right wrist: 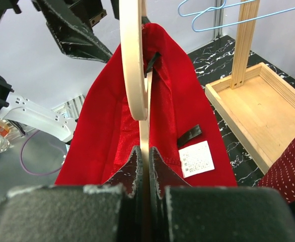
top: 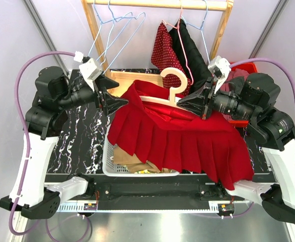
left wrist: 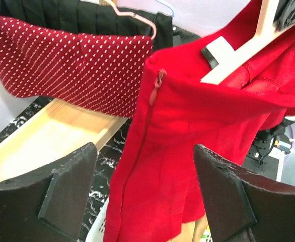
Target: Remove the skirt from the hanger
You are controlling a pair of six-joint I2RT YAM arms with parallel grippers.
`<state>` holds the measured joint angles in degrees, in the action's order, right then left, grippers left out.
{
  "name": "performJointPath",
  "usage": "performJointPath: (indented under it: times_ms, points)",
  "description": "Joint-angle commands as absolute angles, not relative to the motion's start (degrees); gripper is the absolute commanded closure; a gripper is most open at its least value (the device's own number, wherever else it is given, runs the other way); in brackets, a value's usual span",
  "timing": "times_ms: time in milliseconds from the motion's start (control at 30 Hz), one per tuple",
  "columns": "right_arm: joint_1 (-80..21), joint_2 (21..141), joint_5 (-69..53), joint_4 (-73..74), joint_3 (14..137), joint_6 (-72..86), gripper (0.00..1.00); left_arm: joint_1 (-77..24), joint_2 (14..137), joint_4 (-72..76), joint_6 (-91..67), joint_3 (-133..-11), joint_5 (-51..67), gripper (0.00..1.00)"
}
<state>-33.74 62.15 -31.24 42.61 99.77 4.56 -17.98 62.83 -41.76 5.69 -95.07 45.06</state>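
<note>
Right gripper (right wrist: 144,159): jaws clamped on wooden hanger (right wrist: 131,65), red skirt (right wrist: 99,121) draped either side (label (right wrist: 197,159) showing). Left gripper (left wrist: 145,189): jaws wide apart, empty, skirt's zip edge (left wrist: 159,83) just ahead between them

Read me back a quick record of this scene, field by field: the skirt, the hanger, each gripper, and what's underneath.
skirt: red skirt, pleated, hanging on the hanger, hem draped over the basket
hanger: wooden hanger, held off the rack
right gripper: right gripper shut on the hanger
left gripper: left gripper open, beside the skirt's edge, gripping nothing
underneath: white basket with tan cloth inside
task state: skirt not yet off
</note>
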Motion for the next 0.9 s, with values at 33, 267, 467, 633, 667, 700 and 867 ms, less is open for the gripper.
performJointPath:
  times_ms: [33,267,467,633,667,700,867]
  points:
    - [-33.84,60.29,-33.49,34.9,99.76,6.15,1.0,-16.79,64.95,-34.38,-0.69,-97.03,55.84,0.19]
    - [-33.92,60.12,-34.36,33.23,98.53,7.21,1.0,-15.82,65.48,-24.96,-12.48,-91.32,69.43,0.18]
    - [-33.92,60.47,-35.59,30.42,97.38,8.78,1.0,-15.56,66.27,-21.02,-16.69,-90.88,71.1,0.26]
    - [-33.93,61.08,-37.7,27.16,96.33,11.07,1.0,-15.56,67.76,-15.05,-20.65,-90.44,74.52,0.67]
    - [-33.84,61.08,-37.79,26.98,96.24,11.34,1.0,-15.56,67.76,-14.42,-21.52,-90.18,74.79,0.71]
    - [-33.84,61.17,-37.97,26.72,96.07,11.42,1.0,-15.56,67.85,-13.89,-21.79,-90.09,75.06,0.74]
    - [-33.92,61.26,-38.93,26.46,95.63,12.13,1.0,-15.56,67.85,-13.62,-21.71,-90.26,74.45,0.8]
